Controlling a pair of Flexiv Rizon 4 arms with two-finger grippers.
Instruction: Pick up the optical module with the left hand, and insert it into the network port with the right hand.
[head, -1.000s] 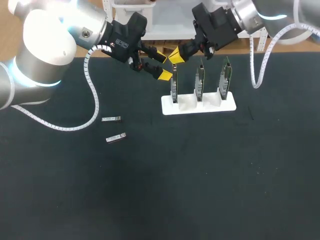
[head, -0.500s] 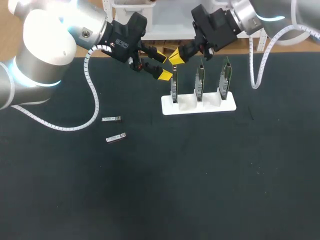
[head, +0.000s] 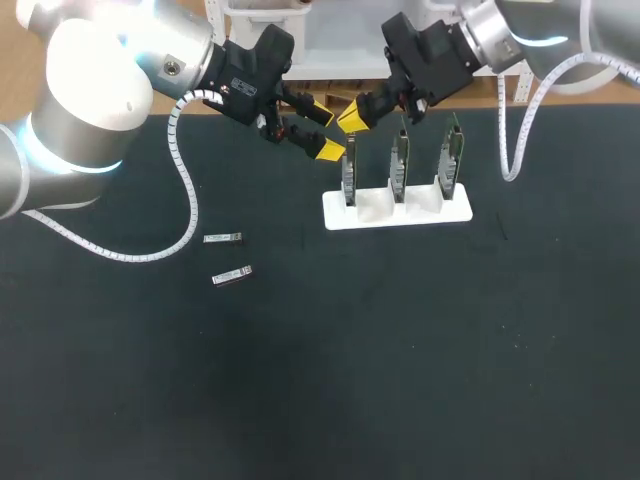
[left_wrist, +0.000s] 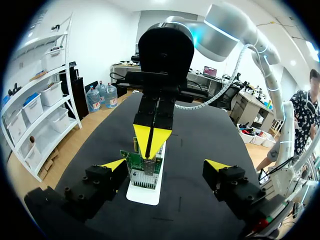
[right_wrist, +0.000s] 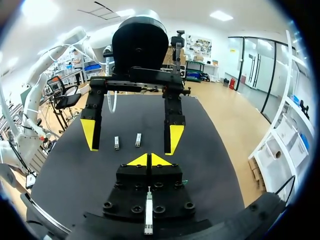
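Head view: the black counter (head: 400, 380) fills most of the frame. The left arm (head: 100, 90) comes in from the upper left and the right arm (head: 520, 25) from the upper right, and the two meet near the upper middle.

A white rack (head: 380, 215) sits right of centre in the upper half and holds three upright cards in a row: the left card (head: 348, 172), the middle card (head: 399, 160) and the right card (head: 452, 155).

The left end effector (head: 323, 129) hangs just upper left of the left card with its fingers spread wide and nothing in them. The right end effector (head: 352, 114) is right beside it, above the left card's top edge, with its yellow tips pressed together. No view shows anything between them.

Two small silver modules lie flat on the counter at middle left, well apart from both end effectors. The upper module (head: 223, 238) and the lower module (head: 231, 276) are near each other but not touching. A loop of the left arm's white cable hangs just above and left of them. Nothing lies between them and the rack.

Left wrist view: the rack and the nearest card stand between the open fingers, closer to one of them. The right end effector points its closed tips down at that card's top.

Right wrist view: both modules show on the counter beyond the left end effector's open fingers.
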